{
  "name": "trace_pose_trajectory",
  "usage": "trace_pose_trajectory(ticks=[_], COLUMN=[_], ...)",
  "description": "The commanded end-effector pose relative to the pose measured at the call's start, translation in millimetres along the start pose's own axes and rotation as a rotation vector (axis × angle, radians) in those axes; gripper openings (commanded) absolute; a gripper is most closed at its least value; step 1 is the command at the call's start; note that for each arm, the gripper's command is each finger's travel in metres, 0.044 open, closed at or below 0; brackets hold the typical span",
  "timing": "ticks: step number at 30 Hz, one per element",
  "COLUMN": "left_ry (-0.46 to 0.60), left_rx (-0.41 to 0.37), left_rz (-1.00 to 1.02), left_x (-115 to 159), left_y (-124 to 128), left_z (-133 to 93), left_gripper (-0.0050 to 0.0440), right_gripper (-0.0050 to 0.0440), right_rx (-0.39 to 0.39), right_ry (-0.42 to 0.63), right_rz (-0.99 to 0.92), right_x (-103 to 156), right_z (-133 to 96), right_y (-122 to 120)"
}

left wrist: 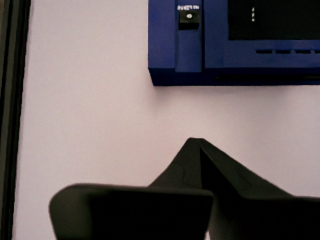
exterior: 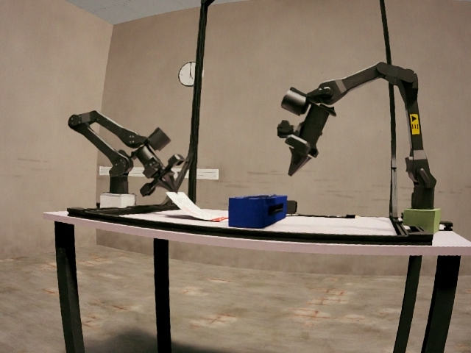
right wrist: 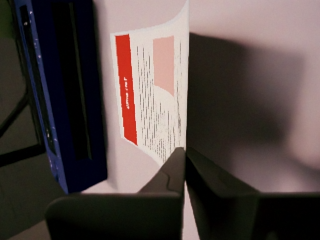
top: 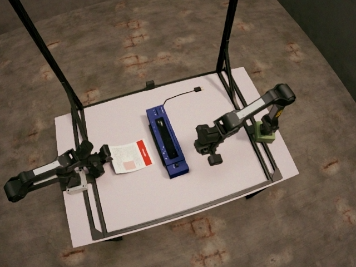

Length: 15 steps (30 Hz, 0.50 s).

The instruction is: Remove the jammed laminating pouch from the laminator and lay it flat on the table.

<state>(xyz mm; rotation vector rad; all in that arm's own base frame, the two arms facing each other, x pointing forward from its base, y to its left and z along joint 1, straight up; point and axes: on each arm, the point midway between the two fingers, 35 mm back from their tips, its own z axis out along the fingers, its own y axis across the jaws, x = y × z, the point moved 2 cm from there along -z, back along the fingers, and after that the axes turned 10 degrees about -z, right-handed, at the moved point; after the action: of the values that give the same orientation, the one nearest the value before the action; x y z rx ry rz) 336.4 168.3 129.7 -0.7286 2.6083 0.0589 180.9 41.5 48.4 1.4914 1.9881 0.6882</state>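
Note:
The blue laminator (top: 167,141) stands upright mid-table; it also shows in the left wrist view (left wrist: 235,40) and the right wrist view (right wrist: 60,95). Its RELEASE key (left wrist: 189,16) (top: 176,165) sits at the near end. The pouch (top: 131,156), white with a red band, lies beside the laminator, a narrow gap apart. Its red end rests on the table and its far edge is lifted (exterior: 193,208). My right gripper (top: 107,153) is shut on that lifted edge (right wrist: 184,152). My left gripper (top: 204,149) (exterior: 292,170) is shut and empty, high above the table beside the laminator.
The black power cord (top: 178,96) runs from the laminator's far end to a plug (top: 197,89) at the back of the table. A black frame rail (top: 94,201) edges the table, with upright posts at the back corners.

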Motion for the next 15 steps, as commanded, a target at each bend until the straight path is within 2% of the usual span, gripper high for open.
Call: trace_pose_trajectory(ticks=[1, 15], left_ry=[-0.027, -0.027], left_rx=[0.002, 0.002], left_rz=[0.001, 0.001], left_x=[-6, -6], left_y=[-1, -1], left_z=[-8, -8], left_gripper=[-0.0050, -0.0050], right_gripper=[-0.0050, -0.0050], right_rx=[-0.014, -0.022], right_ry=[0.000, -0.003], right_rz=[0.003, 0.010], right_x=[0, 7], right_z=[0, 24], right_y=[3, -29])
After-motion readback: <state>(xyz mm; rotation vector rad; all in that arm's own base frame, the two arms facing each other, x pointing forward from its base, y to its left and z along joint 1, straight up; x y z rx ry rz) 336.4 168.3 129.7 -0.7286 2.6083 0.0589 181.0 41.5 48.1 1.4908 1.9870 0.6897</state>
